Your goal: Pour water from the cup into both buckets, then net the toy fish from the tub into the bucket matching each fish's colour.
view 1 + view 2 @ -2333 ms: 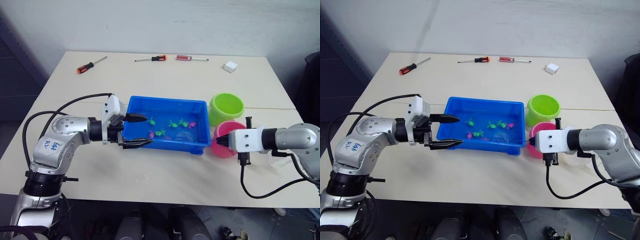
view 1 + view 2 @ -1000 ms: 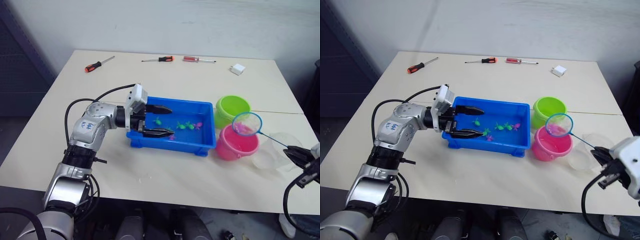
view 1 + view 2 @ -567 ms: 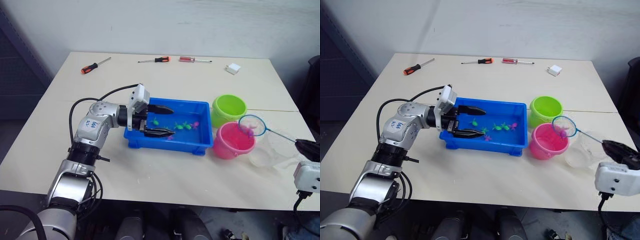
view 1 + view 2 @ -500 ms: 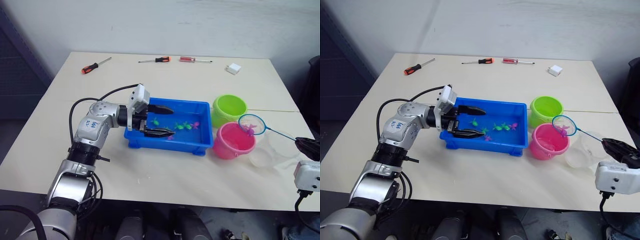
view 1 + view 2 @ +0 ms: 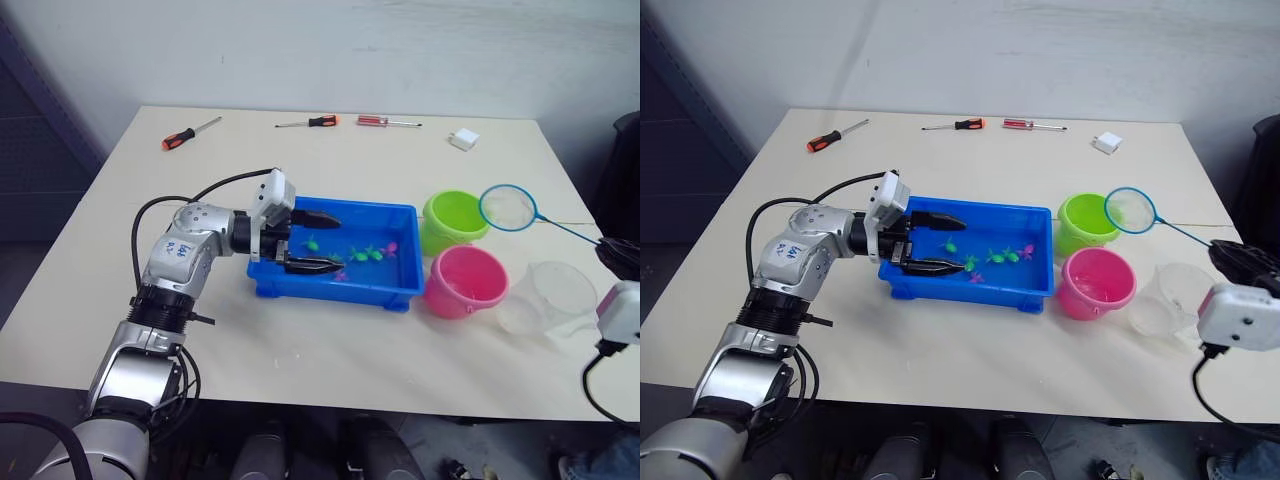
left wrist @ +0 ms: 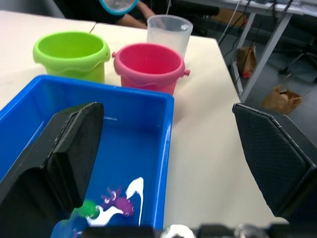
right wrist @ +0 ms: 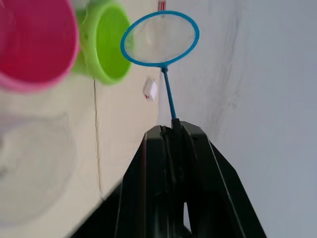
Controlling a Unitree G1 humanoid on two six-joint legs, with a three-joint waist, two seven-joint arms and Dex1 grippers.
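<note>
Netting stage, part done: right gripper (image 7: 173, 130) jaws clamped on the net (image 5: 508, 207) handle, hoop seemingly empty above the green bucket (image 5: 453, 219); several fish (image 5: 367, 253) remain in the tub (image 5: 330, 285), straddled by left gripper (image 5: 315, 243), jaws wide open, empty.

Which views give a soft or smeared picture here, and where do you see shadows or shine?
Right wrist view: the pink bucket and cup are smeared, the net sharper. Left wrist view: its own fingers loom dark and soft, and water in the tub shines white. Left eye view: even light, faint shadows under the tub.
</note>
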